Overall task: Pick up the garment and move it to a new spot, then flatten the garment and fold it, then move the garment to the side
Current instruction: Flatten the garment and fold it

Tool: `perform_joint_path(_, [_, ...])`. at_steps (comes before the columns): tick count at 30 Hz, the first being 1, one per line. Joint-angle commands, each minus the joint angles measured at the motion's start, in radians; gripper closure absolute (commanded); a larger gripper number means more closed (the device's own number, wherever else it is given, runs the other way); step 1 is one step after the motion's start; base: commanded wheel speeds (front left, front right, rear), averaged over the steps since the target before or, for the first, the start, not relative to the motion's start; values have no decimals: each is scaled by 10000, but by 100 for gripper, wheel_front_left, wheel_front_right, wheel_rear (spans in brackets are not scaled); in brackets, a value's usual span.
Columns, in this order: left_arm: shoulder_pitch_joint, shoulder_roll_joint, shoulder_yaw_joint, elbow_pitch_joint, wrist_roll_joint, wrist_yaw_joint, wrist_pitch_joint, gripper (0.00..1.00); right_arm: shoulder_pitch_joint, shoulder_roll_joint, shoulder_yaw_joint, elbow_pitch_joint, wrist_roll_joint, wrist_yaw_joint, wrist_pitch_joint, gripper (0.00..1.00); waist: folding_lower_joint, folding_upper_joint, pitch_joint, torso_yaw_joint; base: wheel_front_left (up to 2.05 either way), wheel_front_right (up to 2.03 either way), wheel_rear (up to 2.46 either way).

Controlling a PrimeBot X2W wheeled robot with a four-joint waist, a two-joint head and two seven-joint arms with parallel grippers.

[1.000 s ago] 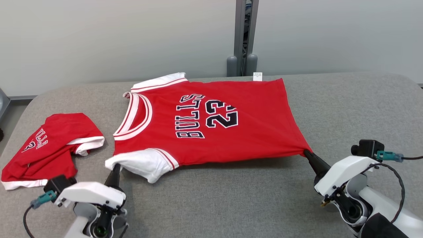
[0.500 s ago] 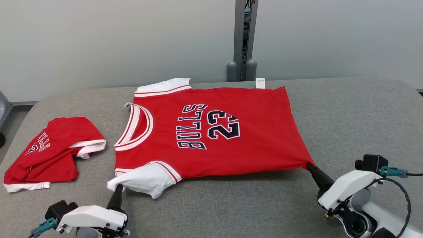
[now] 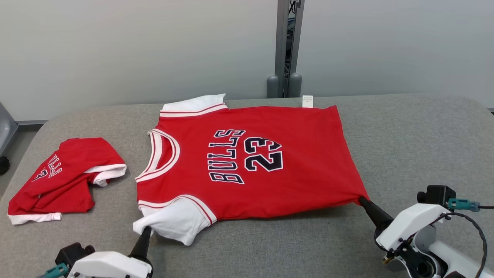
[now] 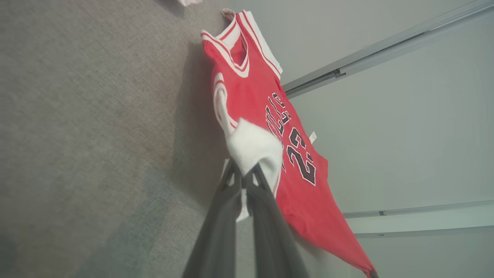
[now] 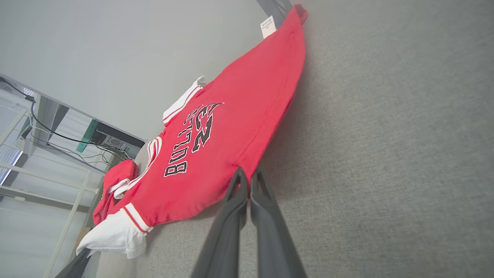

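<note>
**Item:** red short-sleeved cloth jersey with white sleeves and dark "BULLS 23" lettering. It is lying face up and mostly spread across the middle of the grey fabric-covered worktop, collar toward the robot's left, near edge lifting slightly.

**Left hand**: fingers pressed together, pinching the near white sleeve, which is bunching.

**Right hand**: fingers pressed together, pinching the near hem corner.

**Neighbour:** second red garment, lying loosely heaped, close by at the left.

**Hazards, as judged:**
- Both holds are taking little cloth, so uneven pulling is risking a slip.
- The bunching sleeve is risking a crease under any fold.
- The rough worktop is likely gripping the far edge, inviting wrinkles during dragging.
</note>
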Motion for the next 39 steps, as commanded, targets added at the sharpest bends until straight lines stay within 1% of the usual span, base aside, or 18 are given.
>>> perform_joint_path(1, [201, 130, -18, -183, 73, 131, 36, 100, 144, -126, -33, -68, 109, 6, 92, 100, 0, -1, -3, -6, 0, 0, 0])
perform_joint_path(7, [923, 401, -17, -1054, 94, 612, 1, 100, 363, -288, 19, -304, 183, 6, 397, 100, 0, -1, -55, -44, 0, 0, 0])
perform_joint_path(15, [1773, 686, 1, -2060, 26, 947, 14, 100, 656, -579, -54, -620, 378, 6, 671, 100, 0, -1, -139, -65, 0, 0, 0])
perform_joint_path(21, [2357, 958, -43, -2834, 59, 1230, 101, 100, 1026, -925, -124, -1182, 596, 6, 994, 100, 0, -1, -208, -3, 0, 0, 0])
perform_joint_path(27, [2713, 1193, -268, -3193, 433, 1346, 47, 100, 1367, -1287, -190, -1677, 694, 6, 1123, 100, 0, -1, -273, -3, 0, 0, 0])
perform_joint_path(30, [2819, 1213, -368, -3259, 514, 1344, 30, 100, 1544, -1447, -183, -1852, 727, 6, 1224, 100, 0, -1, -290, -3, 0, 0, 0])
perform_joint_path(39, [3190, 1290, -120, -3579, 422, 1415, -212, 100, 2028, -2092, -321, -2532, 961, 6, 1337, 100, 0, -1, -275, 88, 0, 0, 0])
